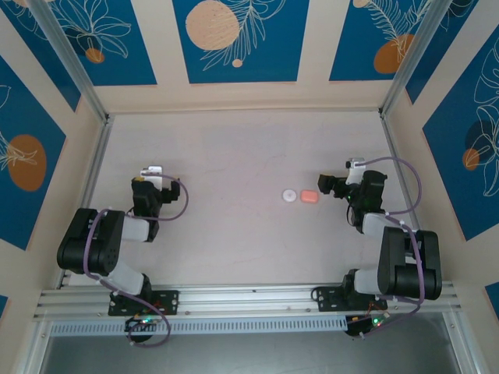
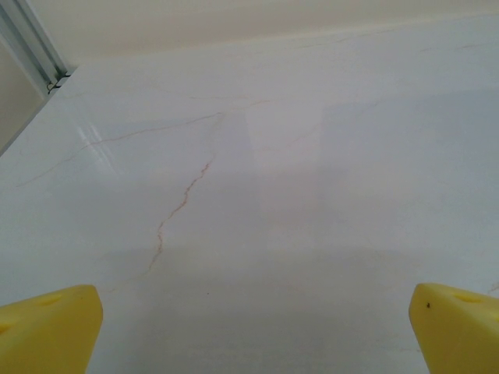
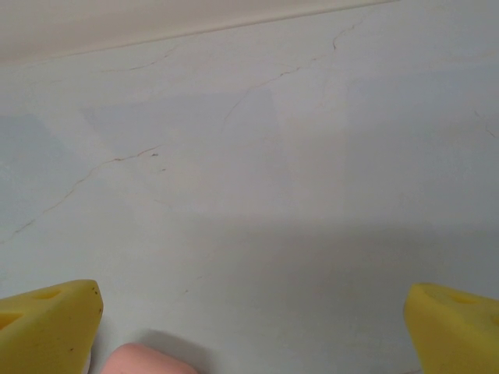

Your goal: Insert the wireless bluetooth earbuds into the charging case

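The charging case [image 1: 309, 196] is a small salmon-pink shape lying on the pale table right of centre; its rounded top also pokes in at the bottom of the right wrist view [image 3: 148, 360]. A white disc [image 1: 289, 195] lies just left of it. The wireless bluetooth earbuds are too small to make out. My right gripper [image 1: 326, 185] stands open just right of the case, with the case near its left yellow fingertip [image 3: 47, 323]. My left gripper [image 1: 150, 174] is open far to the left over bare table [image 2: 256, 312].
Aluminium rails [image 1: 86, 187] border the table on the left, right and near sides, and one corner shows at the top left of the left wrist view [image 2: 35, 54]. Beige walls with blue panels enclose the table. Thin cracks vein the tabletop [image 2: 183, 202].
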Controlling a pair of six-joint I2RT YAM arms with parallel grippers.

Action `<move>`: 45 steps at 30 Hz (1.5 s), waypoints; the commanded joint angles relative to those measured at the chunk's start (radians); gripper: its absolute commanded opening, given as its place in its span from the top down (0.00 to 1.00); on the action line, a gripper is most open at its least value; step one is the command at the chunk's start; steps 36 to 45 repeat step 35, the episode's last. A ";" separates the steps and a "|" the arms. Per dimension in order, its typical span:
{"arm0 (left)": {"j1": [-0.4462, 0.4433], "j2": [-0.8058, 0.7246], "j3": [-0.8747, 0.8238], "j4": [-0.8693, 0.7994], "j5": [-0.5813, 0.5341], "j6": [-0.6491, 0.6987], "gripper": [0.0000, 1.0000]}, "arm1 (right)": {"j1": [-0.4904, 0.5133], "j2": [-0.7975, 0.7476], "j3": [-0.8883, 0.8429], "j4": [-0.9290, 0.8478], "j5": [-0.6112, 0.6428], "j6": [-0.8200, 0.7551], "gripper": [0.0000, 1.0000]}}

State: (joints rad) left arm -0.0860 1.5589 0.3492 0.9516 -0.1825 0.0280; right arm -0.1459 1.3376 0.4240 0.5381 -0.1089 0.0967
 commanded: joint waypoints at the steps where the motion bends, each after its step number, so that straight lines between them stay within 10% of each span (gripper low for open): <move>1: 0.005 -0.001 0.016 -0.002 0.025 0.000 0.00 | 0.014 0.001 -0.015 0.089 -0.011 0.034 0.01; 45: 0.006 -0.001 0.017 -0.005 0.032 0.001 0.00 | 0.120 0.186 -0.002 0.260 0.104 0.000 0.01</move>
